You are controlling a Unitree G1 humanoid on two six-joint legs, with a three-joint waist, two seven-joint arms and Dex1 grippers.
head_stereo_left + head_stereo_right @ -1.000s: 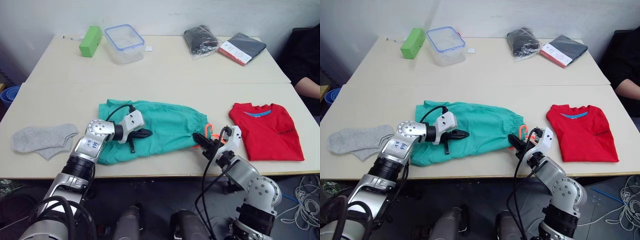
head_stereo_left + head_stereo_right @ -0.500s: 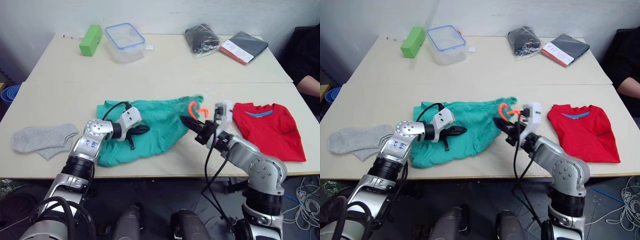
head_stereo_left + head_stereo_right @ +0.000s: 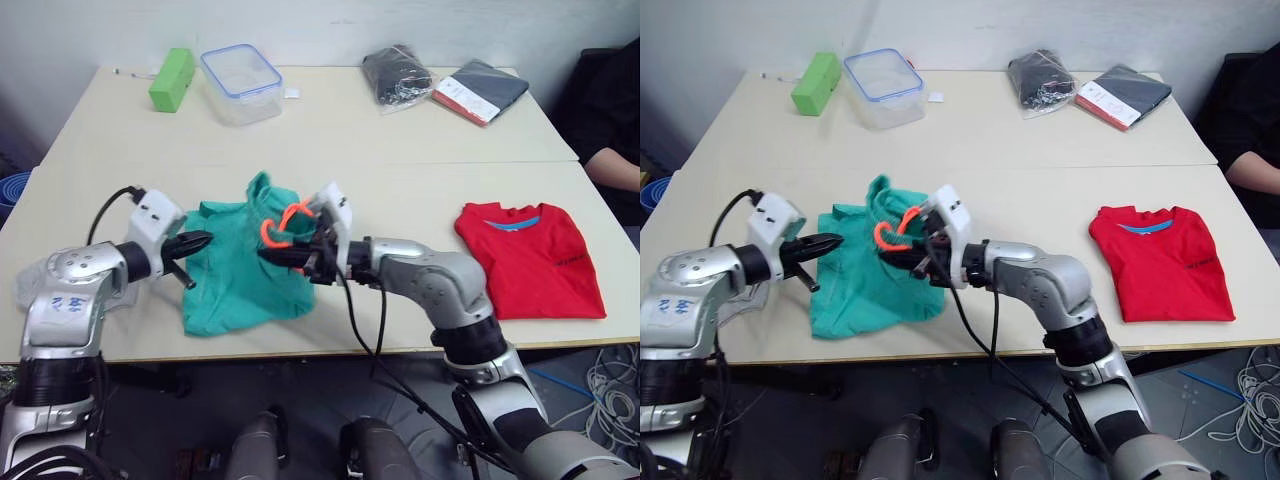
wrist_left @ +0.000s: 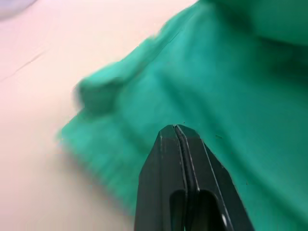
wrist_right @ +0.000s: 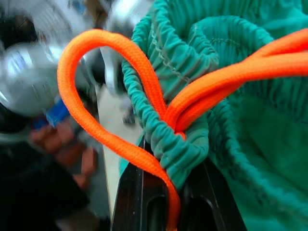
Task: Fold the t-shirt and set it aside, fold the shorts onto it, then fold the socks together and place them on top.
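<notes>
One t-shirt (image 3: 534, 258), one shorts (image 3: 236, 283), one green block (image 3: 172, 79), one lidded clear container (image 3: 240, 84), one black bagged bundle (image 3: 398, 74), one dark packet (image 3: 481, 91).

Two pale beige tables (image 3: 420, 190), butted together along a seam.

Far table: green block (image 3: 171, 79) by a clear lidded container (image 3: 240, 84) with a blue rim; small white scrap (image 3: 290, 93) just beside it; black bagged bundle (image 3: 395, 74); dark flat packet (image 3: 480, 90) with a red-and-white edge.

Near table: teal-green shorts (image 3: 235, 275) with an orange drawstring (image 3: 285, 222), bunched; folded red t-shirt (image 3: 530, 260), well apart.
</notes>
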